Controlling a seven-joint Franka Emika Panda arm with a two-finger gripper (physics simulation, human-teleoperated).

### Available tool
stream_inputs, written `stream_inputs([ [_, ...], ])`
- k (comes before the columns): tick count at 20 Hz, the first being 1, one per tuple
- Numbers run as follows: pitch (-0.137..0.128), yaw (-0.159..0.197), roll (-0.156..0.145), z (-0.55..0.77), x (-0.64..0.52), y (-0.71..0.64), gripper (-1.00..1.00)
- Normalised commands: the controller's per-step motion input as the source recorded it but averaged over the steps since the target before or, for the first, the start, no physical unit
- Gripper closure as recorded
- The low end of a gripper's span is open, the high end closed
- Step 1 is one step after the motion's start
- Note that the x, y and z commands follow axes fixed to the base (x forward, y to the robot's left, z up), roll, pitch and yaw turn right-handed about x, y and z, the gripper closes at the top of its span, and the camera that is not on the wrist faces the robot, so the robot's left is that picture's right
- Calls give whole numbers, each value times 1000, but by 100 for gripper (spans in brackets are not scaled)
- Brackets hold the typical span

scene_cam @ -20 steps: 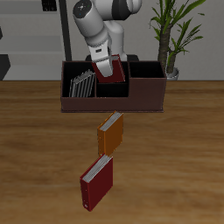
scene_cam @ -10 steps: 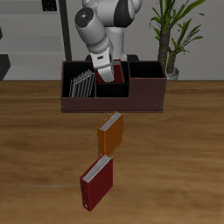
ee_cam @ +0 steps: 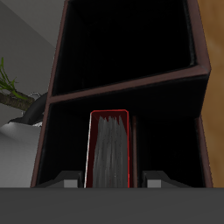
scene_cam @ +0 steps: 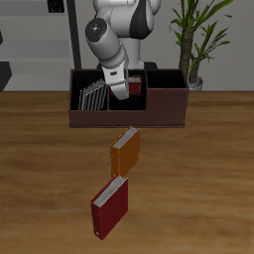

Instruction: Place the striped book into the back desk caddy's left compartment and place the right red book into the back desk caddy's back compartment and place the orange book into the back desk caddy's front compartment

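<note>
Having let go of the right red book (scene_cam: 132, 86) between its two fingers, the gripper (scene_cam: 123, 81) is now lower than it was a second ago. Back then the book hung above the back desk caddy (scene_cam: 129, 111) and you could see most of its cover. Now only the top part of the book shows over the caddy's wall, and the rest is down inside the box. The arm has also turned a bit, so its white body stands more upright over the caddy.

Nothing else has moved. The striped book (scene_cam: 91, 96) stands in the left compartment (scene_cam: 87, 102), at one end of the caddy, at the back of the table. The orange book (scene_cam: 125, 150) stands upright on the table in front of the caddy, close to the middle of the table. Another red book (scene_cam: 110, 204) stands upright nearer the table's front edge, just past the orange one.

The view from outside shows the whole table and all the books, but it does not show the cell the red book goes into up close. The wrist view does. It looks straight down the right red book (ee_cam: 108, 149), with its white pages and red edges, into a dark cell with black walls. The fingers (ee_cam: 63, 180) are open on both sides of the book.
</note>
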Motion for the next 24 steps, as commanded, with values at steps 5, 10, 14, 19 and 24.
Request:
stream_inputs([
  [5,25,-28,11,13,-98,15,-100],
  [10,-1,-23,-3,46,31,22,-100],
  [14,-63,-123,-35,322,136,-67,-100],
  [19,-82,-222,-82,365,244,-128,-100],
  [24,-57,-328,-107,360,372,-241,-100],
])
